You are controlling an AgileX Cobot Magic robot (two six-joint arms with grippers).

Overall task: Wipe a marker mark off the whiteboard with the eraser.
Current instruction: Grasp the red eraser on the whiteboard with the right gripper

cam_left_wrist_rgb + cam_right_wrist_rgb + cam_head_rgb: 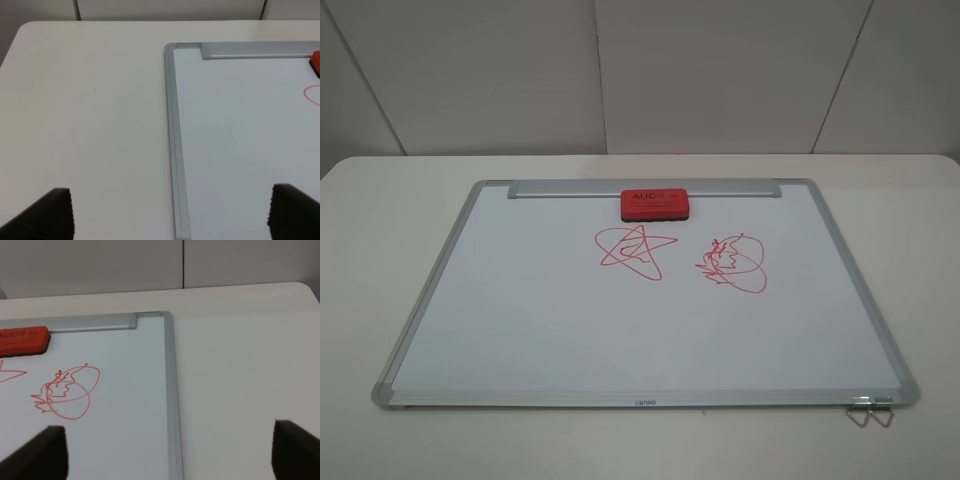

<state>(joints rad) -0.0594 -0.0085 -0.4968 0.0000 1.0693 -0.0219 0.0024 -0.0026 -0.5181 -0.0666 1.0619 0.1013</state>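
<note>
While my left gripper (172,215) and right gripper (168,452) both hang with jaws spread wide, holding nothing, one whiteboard (520,330) lies flat on the table (380,220). One eraser (657,203) rests against its tray strip (570,189). Of two red drawings, the star-shaped marker mark (637,252) sits just below the eraser, the rounder scribble (733,263) beside it.

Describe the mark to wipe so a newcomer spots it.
A silver-framed whiteboard lies on the white table. Just in front of the red eraser at its far edge is the marker mark. It is a looped five-pointed star, unlike the rounder oval scribble to its right.
</note>
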